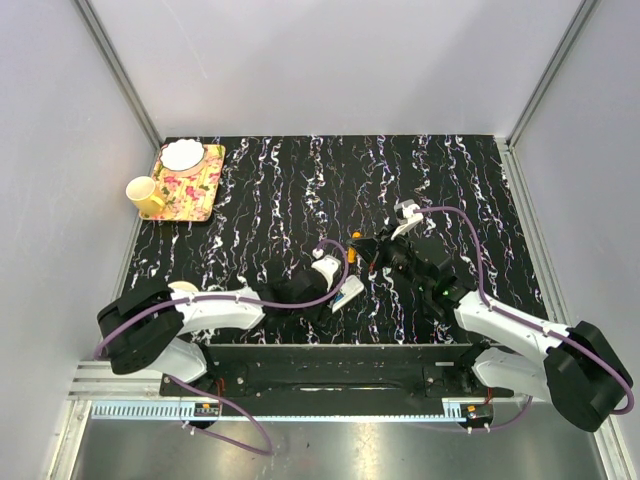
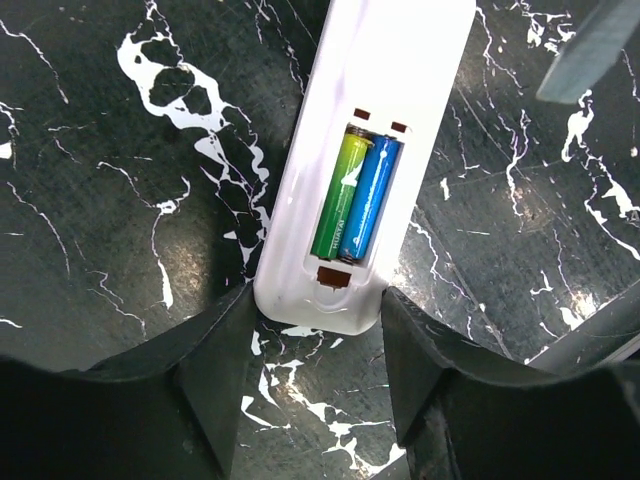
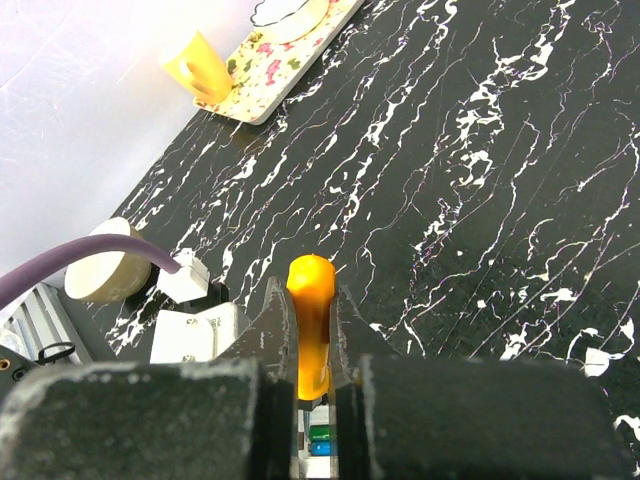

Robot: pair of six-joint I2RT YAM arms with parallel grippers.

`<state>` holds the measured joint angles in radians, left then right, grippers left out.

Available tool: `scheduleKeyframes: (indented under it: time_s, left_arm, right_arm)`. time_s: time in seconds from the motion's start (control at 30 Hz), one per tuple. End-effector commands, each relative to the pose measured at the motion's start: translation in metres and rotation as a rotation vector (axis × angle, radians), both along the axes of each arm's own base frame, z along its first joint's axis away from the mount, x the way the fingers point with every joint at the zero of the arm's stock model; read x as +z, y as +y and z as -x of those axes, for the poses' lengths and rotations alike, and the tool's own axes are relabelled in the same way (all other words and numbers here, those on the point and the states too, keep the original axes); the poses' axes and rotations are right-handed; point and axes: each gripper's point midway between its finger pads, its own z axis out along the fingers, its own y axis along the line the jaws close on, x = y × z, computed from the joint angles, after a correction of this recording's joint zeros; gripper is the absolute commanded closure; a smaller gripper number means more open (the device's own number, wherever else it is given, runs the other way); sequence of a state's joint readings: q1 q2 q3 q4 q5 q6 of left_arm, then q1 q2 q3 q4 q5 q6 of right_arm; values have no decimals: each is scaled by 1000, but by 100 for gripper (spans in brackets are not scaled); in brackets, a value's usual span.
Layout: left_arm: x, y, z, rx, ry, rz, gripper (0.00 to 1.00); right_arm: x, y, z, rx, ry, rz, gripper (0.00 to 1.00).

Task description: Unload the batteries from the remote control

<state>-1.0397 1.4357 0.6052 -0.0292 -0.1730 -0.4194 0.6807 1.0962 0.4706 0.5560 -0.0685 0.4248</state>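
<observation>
Remote control (image 2: 370, 60): lies back up on the black, white-veined counter (image 2: 120, 200), with the compartment open.

Inside it, side by side along its length and touching each other: green battery (image 2: 340, 195) and blue battery (image 2: 372, 200).

Left claw (image 2: 315, 310): pinches the near end of the remote control, one dark finger against each side.

Right claw (image 3: 310, 310): pressed together on the orange handle of a tool. Grips its lower part, leaving the rounded tip poking out beyond the fingers (image 3: 275, 320). Hangs just over the remote control, with the green and blue casings showing below between the fingers.

From the top view: right claw just beyond the left claw, near the counter's middle.

Far left corner of the counter: flowered tray (image 1: 200, 190) carrying a white bowl (image 1: 182, 155), and a yellow cup (image 1: 145, 195) at the tray's left edge.
</observation>
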Motion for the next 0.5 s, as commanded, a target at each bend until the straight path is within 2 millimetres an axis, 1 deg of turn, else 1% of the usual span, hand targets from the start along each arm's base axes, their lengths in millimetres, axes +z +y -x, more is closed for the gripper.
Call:
scheduleKeyframes:
  time_s: [0.0, 0.1, 0.13, 0.17, 0.33, 0.37, 0.4, 0.43, 0.47]
  left_arm:
    - [-7, 27, -18, 76, -59, -144, 47]
    - [-1, 13, -15, 41, -48, -83, 42]
    - [1, 11, -13, 31, -44, -66, 40]
    - [3, 10, -13, 28, -46, -58, 34]
    - [20, 4, -6, -14, -55, 26, 29]
    - [23, 3, -5, -21, -58, 41, 29]
    - [28, 2, -4, -22, -62, 59, 28]
    - [34, 2, -4, -21, -71, 81, 27]
    - [38, 2, -3, -20, -76, 92, 26]
  right_arm:
    - [22, 0, -2, -12, -72, -31, 100]
    - [20, 1, -2, -8, -67, -32, 100]
    - [19, 1, -2, -6, -63, -32, 100]
    - [18, 2, -2, -5, -61, -32, 100]
    - [17, 1, -5, -22, -83, -17, 100]
    - [18, 2, -3, -22, -93, -12, 100]
    - [23, 0, -5, -54, -133, -2, 100]
    - [25, -1, -4, -72, -153, -1, 100]
    - [23, 2, 3, -67, -170, 8, 100]
